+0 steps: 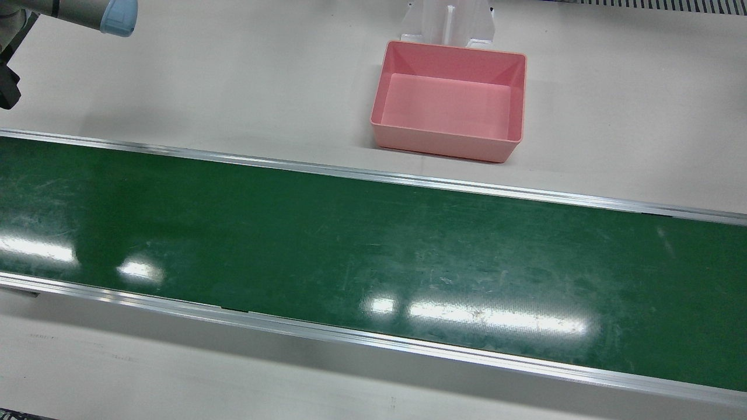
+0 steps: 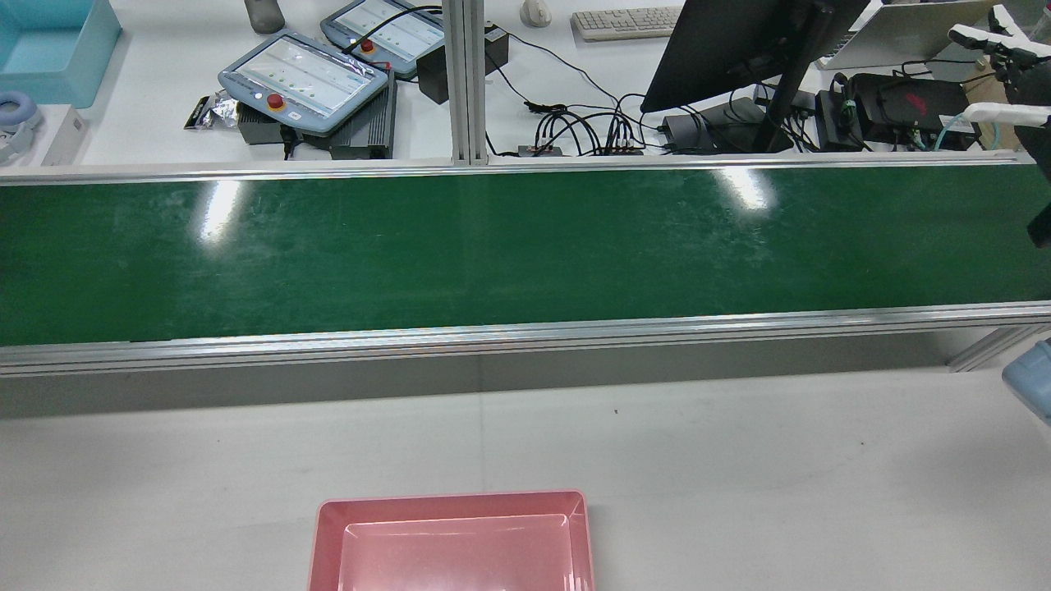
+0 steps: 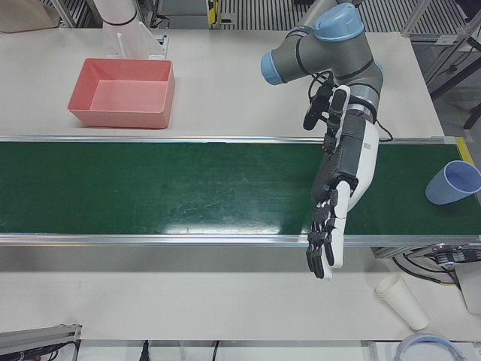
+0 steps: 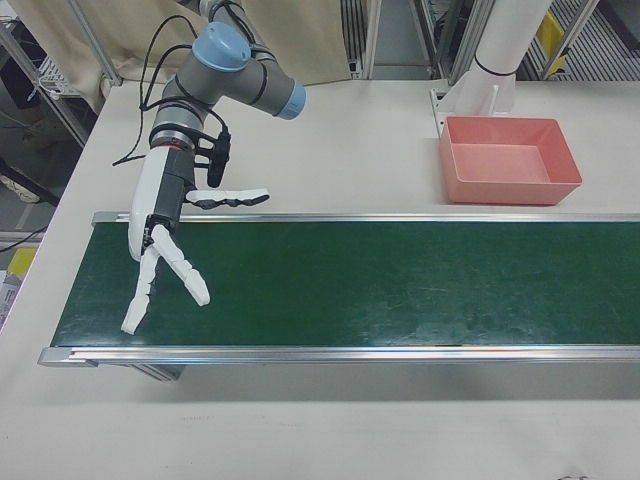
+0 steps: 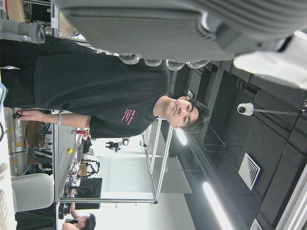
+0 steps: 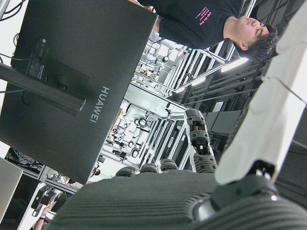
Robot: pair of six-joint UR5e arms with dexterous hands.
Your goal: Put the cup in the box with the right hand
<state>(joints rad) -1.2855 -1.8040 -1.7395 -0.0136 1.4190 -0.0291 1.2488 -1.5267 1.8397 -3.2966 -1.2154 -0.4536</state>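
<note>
Meanwhile, right hand (image 4: 160, 235) splayed, seemingly empty, over belt (image 4: 400, 290) end.

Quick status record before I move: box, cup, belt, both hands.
box: pink box, empty, on the table beside the belt
cup: blue cup standing at the belt's end
belt: green conveyor belt, otherwise bare
right hand: right hand open, fingers spread, above the belt's other end
left hand: left hand open, fingers straight, holding nothing
</note>
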